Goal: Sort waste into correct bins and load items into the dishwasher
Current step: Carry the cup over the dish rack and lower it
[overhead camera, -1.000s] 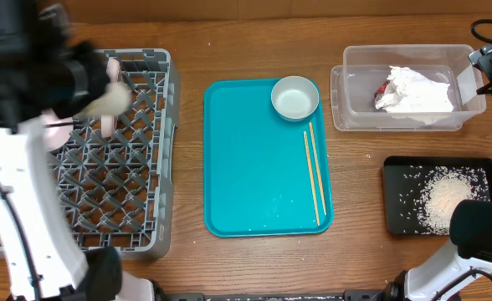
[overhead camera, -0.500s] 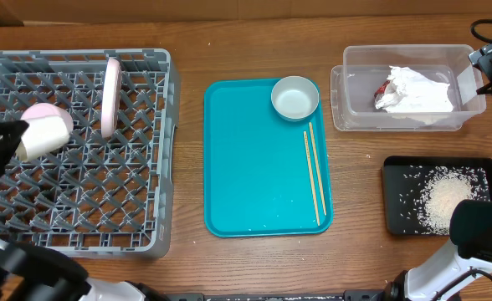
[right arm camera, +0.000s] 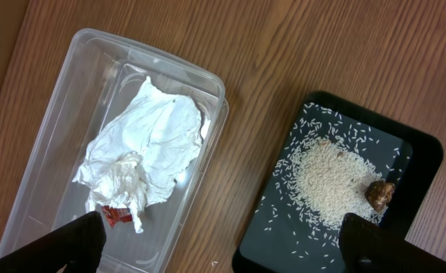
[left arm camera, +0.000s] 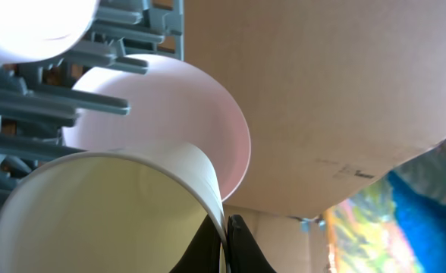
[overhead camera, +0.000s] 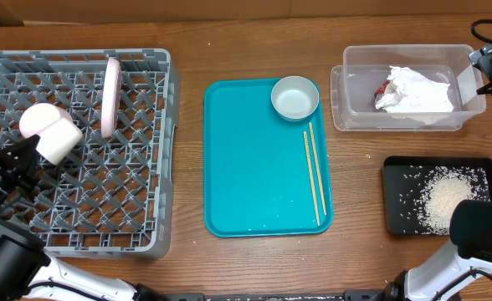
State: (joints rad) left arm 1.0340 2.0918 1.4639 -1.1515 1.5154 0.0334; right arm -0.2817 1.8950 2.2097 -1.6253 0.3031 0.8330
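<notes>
My left gripper (overhead camera: 27, 154) is shut on the rim of the small white cup (overhead camera: 60, 140), holding it tilted over the left side of the grey dish rack (overhead camera: 129, 209). In the left wrist view the fingertips (left arm camera: 242, 246) pinch the cup wall (left arm camera: 109, 205), with a pinkish bowl (left arm camera: 177, 114) right behind it. The plate (overhead camera: 110, 96) stands upright in the rack. A small white bowl (overhead camera: 294, 98) and chopsticks (overhead camera: 315, 171) lie on the teal tray (overhead camera: 246, 167). My right gripper (right arm camera: 223, 250) is open and empty, above the clear tub (right arm camera: 48, 159) and black tray (right arm camera: 413, 152).
The clear tub (overhead camera: 346, 109) holds crumpled white paper (overhead camera: 417, 90) and the red wrapper (overhead camera: 384, 88). The black tray (overhead camera: 395, 201) holds rice (overhead camera: 443, 205) and the brown scrap (right arm camera: 380, 192). A few rice grains lie on the teal tray's front edge and the wood.
My left arm has swung from the rack's back left to its left edge, carrying the cup leftward and toward the front. The right arm has not moved.
</notes>
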